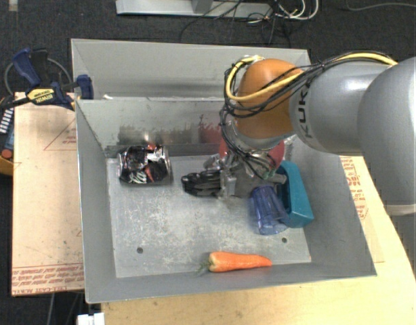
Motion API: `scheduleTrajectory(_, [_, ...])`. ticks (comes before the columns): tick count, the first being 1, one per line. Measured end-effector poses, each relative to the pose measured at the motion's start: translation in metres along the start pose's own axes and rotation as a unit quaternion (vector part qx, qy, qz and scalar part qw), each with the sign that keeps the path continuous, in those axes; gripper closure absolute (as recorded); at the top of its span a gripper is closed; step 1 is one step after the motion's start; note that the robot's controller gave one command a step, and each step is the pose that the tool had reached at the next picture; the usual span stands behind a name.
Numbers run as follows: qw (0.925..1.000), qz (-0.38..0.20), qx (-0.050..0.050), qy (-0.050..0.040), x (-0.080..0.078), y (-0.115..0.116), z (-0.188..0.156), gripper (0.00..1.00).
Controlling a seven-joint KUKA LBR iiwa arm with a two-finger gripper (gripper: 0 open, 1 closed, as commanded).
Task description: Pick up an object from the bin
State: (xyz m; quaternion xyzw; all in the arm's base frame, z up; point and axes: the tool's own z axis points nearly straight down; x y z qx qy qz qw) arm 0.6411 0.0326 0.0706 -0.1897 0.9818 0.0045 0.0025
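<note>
My gripper (232, 179) is low in the middle of the bin, beneath the orange wrist cover. A small black object (200, 183) lies on the floor right against its left side; whether it is gripped is hidden. To the gripper's right lie a translucent blue ribbed piece (265, 210) and, leaning on it, a teal block (296, 195). Part of a red thing (281, 149) peeks out behind the wrist.
A crushed black, white and red can (144, 164) rests at the back left by the bin wall. An orange carrot (239, 262) lies near the front edge. The arm covers the back right of the bin.
</note>
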Motion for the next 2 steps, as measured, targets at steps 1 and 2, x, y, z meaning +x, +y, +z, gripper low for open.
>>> scheduleTrajectory(1, [1.0,0.0,-0.001,0.0028,0.002,0.001,-0.007,1.0])
scheduleTrajectory(2, [1.0,0.0,0.0,0.0021,0.001,0.001,-0.031,1.0])
